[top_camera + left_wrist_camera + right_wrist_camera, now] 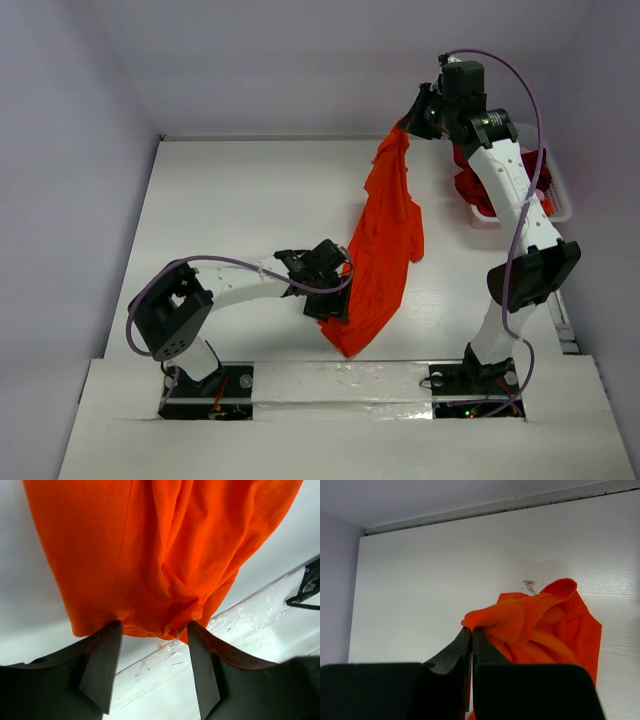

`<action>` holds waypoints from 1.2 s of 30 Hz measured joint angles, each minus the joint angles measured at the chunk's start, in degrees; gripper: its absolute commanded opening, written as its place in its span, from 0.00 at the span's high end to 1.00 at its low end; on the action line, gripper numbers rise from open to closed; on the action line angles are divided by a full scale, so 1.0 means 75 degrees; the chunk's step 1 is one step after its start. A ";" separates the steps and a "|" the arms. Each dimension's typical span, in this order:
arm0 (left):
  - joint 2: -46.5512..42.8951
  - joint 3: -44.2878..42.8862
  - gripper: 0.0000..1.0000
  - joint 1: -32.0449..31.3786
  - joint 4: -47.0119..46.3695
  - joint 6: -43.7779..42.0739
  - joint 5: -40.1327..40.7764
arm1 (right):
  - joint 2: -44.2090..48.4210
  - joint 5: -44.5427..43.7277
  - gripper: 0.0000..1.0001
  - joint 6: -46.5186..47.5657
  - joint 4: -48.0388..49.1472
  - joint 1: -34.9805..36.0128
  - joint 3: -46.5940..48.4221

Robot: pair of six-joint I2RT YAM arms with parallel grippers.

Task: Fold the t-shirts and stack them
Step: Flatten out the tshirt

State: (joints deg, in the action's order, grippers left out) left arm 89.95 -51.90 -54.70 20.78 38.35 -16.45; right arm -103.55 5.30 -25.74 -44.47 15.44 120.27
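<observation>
The orange shirt point(385, 245) is hung left of the basket point(563, 190), its top clamped in the right gripper point(471, 630). The left gripper point(154, 626) is held apart at the hem, farther from the basket. If it is closed off-target, the hem may be missed.

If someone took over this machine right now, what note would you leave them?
Right end effector: shut on one end of the orange shirt, holding it up.
Left end effector: open, at that shirt's bottom hem.
Red shirts: in the white basket, far right.
Done: nothing folded yet.
Left: lay the orange shirt flat, fold it, then fold and stack the rest.
</observation>
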 measured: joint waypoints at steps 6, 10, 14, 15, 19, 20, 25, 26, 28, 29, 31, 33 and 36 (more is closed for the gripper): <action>-0.0003 0.0000 0.51 0.0000 -0.0064 -0.0055 -0.0006 | 0.0000 0.0017 1.00 0.0000 0.0003 0.0000 0.0003; -0.0003 -0.0087 0.55 0.0000 -0.0050 -0.0093 -0.0006 | 0.0000 0.0017 1.00 0.0000 0.0000 0.0000 0.0003; -0.0003 -0.0201 0.60 0.0000 -0.0055 -0.0149 -0.0009 | 0.0000 0.0020 1.00 0.0000 0.0000 0.0000 0.0003; -0.0006 -0.0221 0.60 0.0000 -0.0055 -0.0163 -0.0009 | 0.0000 0.0020 1.00 0.0000 0.0000 0.0000 0.0003; -0.0003 -0.0289 0.61 0.0000 -0.0055 -0.0178 -0.0015 | 0.0000 0.0020 1.00 0.0000 0.0003 0.0000 0.0003; -0.0003 -0.0303 0.61 0.0000 -0.0064 -0.0184 -0.0015 | 0.0000 0.0020 1.00 0.0000 0.0003 0.0000 0.0003; -0.0003 -0.0315 0.63 0.0000 -0.0082 -0.0198 -0.0076 | 0.0000 0.0020 1.00 0.0000 0.0000 0.0000 0.0003; -0.0003 -0.0315 0.63 0.0000 -0.0079 -0.0201 -0.0093 | 0.0000 0.0020 1.00 0.0000 0.0000 0.0000 0.0003; -0.0003 -0.0315 0.63 0.0000 -0.0070 -0.0216 -0.0122 | 0.0000 0.0020 1.00 0.0000 0.0003 0.0000 0.0003; -0.0003 -0.0315 0.63 0.0000 -0.0055 -0.0227 -0.0140 | 0.0000 0.0020 1.00 0.0000 0.0000 0.0000 0.0003; -0.0003 -0.0315 0.64 0.0000 -0.0047 -0.0251 -0.0178 | 0.0000 0.0023 1.00 0.0000 0.0003 0.0000 0.0003; -0.0003 -0.0315 0.64 0.0000 -0.0050 -0.0256 -0.0204 | 0.0000 0.0023 1.00 0.0000 0.0003 0.0000 0.0003; -0.0003 -0.0289 0.65 0.0000 -0.0052 -0.0280 -0.0251 | 0.0000 0.0035 1.00 0.0000 0.0003 0.0000 0.0017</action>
State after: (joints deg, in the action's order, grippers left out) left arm 89.93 -54.06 -54.70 20.38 36.25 -18.33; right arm -103.55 5.56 -25.74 -44.45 15.44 120.40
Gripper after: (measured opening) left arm 0.355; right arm 0.023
